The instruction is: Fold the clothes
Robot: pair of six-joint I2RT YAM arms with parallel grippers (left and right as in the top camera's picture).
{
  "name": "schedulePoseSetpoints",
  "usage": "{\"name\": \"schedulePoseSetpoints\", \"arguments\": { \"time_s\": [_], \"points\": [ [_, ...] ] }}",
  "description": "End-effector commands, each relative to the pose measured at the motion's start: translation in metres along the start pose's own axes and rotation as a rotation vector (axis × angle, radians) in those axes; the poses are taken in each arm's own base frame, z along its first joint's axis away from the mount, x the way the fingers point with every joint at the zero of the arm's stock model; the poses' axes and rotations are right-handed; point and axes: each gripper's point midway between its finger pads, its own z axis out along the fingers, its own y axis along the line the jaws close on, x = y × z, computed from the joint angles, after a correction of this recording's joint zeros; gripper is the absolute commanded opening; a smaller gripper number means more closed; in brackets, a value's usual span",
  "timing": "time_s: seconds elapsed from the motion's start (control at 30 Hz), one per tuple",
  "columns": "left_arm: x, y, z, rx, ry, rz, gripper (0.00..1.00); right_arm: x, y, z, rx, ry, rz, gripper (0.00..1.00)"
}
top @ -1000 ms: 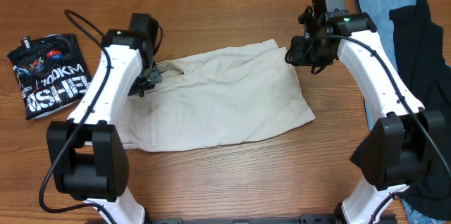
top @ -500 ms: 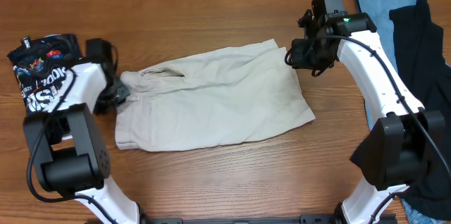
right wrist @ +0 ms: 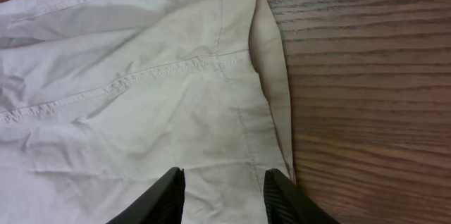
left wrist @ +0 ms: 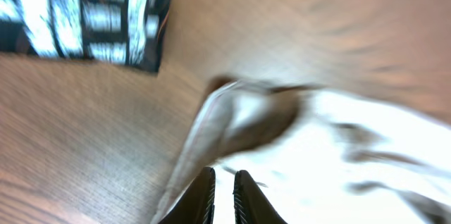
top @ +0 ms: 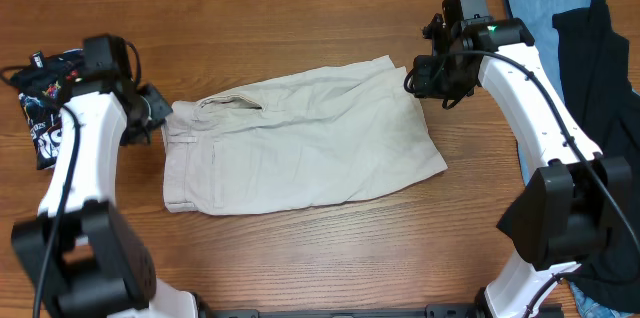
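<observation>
Beige cotton shorts (top: 300,143) spread across the middle of the tabletop (top: 300,18), waistband to the left, leg hems to the right, slit pocket facing up near the far edge. Seemingly laid leg over leg already, though hard to be sure; no crosswise fold yet.

Left gripper (top: 152,118) just beside the waistband's left end, well above the wood. In the blurred wrist view, fingers (left wrist: 203,199) nearly together above the cloth edge, only a thin gap between. Cannot tell whether clamped on the waistband or merely close to it.

Right gripper (top: 425,76) above the far right corner of the legs, fingers apart, nothing between them. Hem seam and bare wood visible below in its wrist view.

Folded black printed T-shirt (top: 35,118) at the far left, judged finished. Light blue garment (top: 535,3) and black garment (top: 600,68) heaped at the right edge, unfolded, waiting.

Judged early to midway: one piece done, shorts in hand with the waistband-to-hem fold to come, two pieces untouched.
</observation>
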Motion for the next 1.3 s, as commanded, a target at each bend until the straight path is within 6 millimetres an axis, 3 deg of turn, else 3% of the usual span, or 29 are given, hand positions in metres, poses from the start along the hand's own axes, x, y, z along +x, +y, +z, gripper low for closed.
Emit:
{"name": "schedulePoseSetpoints", "arguments": {
  "time_s": [0.0, 0.1, 0.3, 0.4, 0.53, 0.7, 0.9, 1.07, 1.17, 1.2, 1.23, 1.27],
  "points": [
    [-0.005, -0.027, -0.022, 0.097, -0.049, 0.093, 0.11, 0.000, -0.001, 0.001, -0.004, 0.004, 0.000, 0.40],
    [0.000, -0.046, -0.011, 0.130, -0.038, 0.185, 0.08, 0.000, -0.001, 0.001, -0.004, 0.004, 0.001, 0.40],
    [0.019, -0.072, 0.034, 0.166, 0.048, 0.282, 0.09, 0.002, -0.001, 0.001, -0.003, 0.008, 0.005, 0.40],
    [0.023, -0.064, 0.060, 0.116, 0.086, 0.278, 0.08, 0.002, -0.001, 0.001, -0.003, 0.010, 0.005, 0.40],
    [0.019, -0.030, 0.091, -0.021, 0.103, 0.250, 0.09, 0.002, -0.001, 0.001, -0.003, 0.010, 0.005, 0.40],
    [0.024, -0.001, 0.118, -0.046, 0.177, 0.184, 0.09, 0.002, -0.001, 0.001, -0.003, 0.011, 0.005, 0.40],
    [0.020, -0.001, 0.120, -0.001, 0.185, 0.153, 0.07, 0.002, -0.001, 0.001, -0.003, 0.011, 0.005, 0.40],
    [0.002, -0.018, 0.096, 0.054, 0.151, 0.154, 0.09, 0.002, -0.001, 0.001, -0.003, 0.012, 0.005, 0.40],
    [-0.017, -0.025, 0.061, 0.074, 0.096, 0.156, 0.19, 0.002, -0.001, 0.001, -0.003, 0.011, 0.005, 0.41],
    [-0.022, -0.027, 0.048, 0.079, 0.081, 0.157, 0.32, 0.002, -0.001, 0.001, -0.003, 0.011, 0.005, 0.41],
    [-0.025, -0.028, 0.036, 0.083, 0.071, 0.159, 0.63, 0.002, -0.001, 0.001, -0.003, 0.011, 0.005, 0.41],
    [-0.026, -0.028, 0.024, 0.080, 0.069, 0.160, 0.81, 0.002, -0.001, 0.001, -0.003, 0.011, 0.005, 0.41]
  ]
}}
